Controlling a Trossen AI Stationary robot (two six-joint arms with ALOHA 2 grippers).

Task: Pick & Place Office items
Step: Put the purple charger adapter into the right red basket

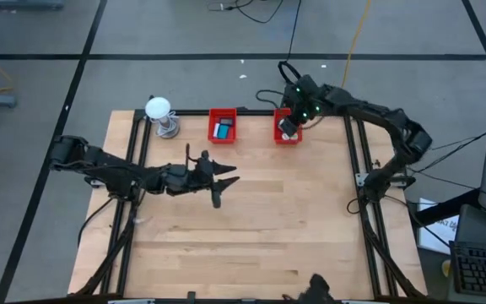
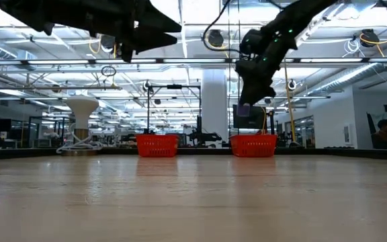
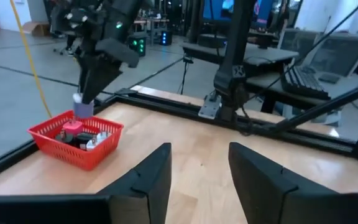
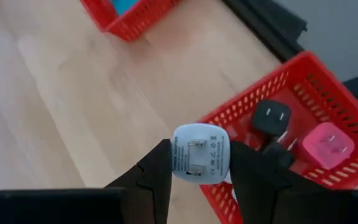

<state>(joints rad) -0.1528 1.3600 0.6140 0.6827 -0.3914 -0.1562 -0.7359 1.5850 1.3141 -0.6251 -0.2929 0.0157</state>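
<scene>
My right gripper hangs over the right red bin at the table's far edge, shut on a pale blue plug adapter. Inside that bin lie a black cube and a pink piece. The left red bin holds a cyan piece and a dark one. My left gripper hovers open above the middle of the table, well above the wood in the low view, touching nothing. My right gripper pinches the pale blue adapter between its two fingers, one on each of two opposite sides. The fingers come from above, pointing down. The adapter is lifted clear above the bin's near rim, its pronged face turned up toward the wrist.
A white lamp-like thing with a cable round its base stands at the far left corner, beside the left bin. A dark frame rail runs along the far edge behind both bins. Bare wood stretches across the near half of the table.
</scene>
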